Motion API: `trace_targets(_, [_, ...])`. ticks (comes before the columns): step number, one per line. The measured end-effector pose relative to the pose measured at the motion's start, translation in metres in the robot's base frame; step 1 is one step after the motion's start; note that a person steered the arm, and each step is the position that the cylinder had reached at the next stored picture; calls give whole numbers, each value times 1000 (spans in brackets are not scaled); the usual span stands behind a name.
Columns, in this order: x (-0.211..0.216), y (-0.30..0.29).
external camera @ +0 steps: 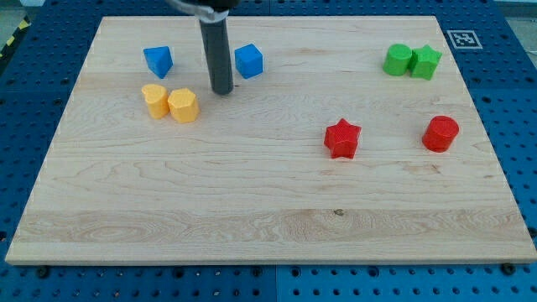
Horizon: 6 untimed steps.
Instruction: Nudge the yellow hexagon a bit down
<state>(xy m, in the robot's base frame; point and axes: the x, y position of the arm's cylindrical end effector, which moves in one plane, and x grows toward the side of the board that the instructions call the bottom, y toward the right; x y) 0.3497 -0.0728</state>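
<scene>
Camera view: a pale wooden board [268, 218] lies on a blue perforated table [33, 42]. I have no jaws to open or close; my arm ends in a straight dark rod, and my tip [221, 91] rests on the board in the upper left area.

The yellow hexagon [183, 105] sits just below and to the view's left of my tip, close but apart from it. Touching its left side is a second yellow block [154, 100] with a lobed outline.

A blue block [158, 60] lies above the yellow pair, and a blue cube [248, 61] sits just right of my rod.

At upper right, a green cylinder [398, 59] touches a green star [426, 61]. Lower down, a red star [342, 138] and a red cylinder [440, 133] stand well apart.
</scene>
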Motion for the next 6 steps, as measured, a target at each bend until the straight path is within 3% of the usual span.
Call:
trace_targets(1, [-10, -6])
trace_targets(4, [27, -79])
trace_targets(6, [-11, -155])
